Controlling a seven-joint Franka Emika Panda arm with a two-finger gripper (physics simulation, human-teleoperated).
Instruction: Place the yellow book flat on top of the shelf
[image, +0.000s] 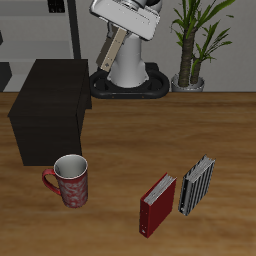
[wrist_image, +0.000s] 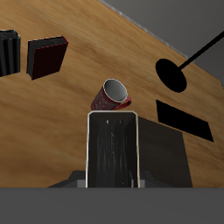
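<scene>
Shelf (image: 52, 108) stands near the table's back, with a red mug (image: 68, 181) just before it. Red book (image: 157, 205) and striped book (image: 196, 184) stand nearer the front edge. Whether the gripper (wrist_image: 112, 179) is spread or pressed together, I cannot tell.

Wood tabletop (wrist_image: 79, 105). Dark shelf (wrist_image: 162, 157) w/ flat top seen from above. Red patterned mug (wrist_image: 111, 94) just beside shelf, upright, pale inside. Red book (wrist_image: 46, 56) and striped book (wrist_image: 8, 52) side by side, well apart from mug. Pale-framed dark panel (wrist_image: 112, 149) across shelf, nearest cam. Gripper fingertips not discernible.
</scene>
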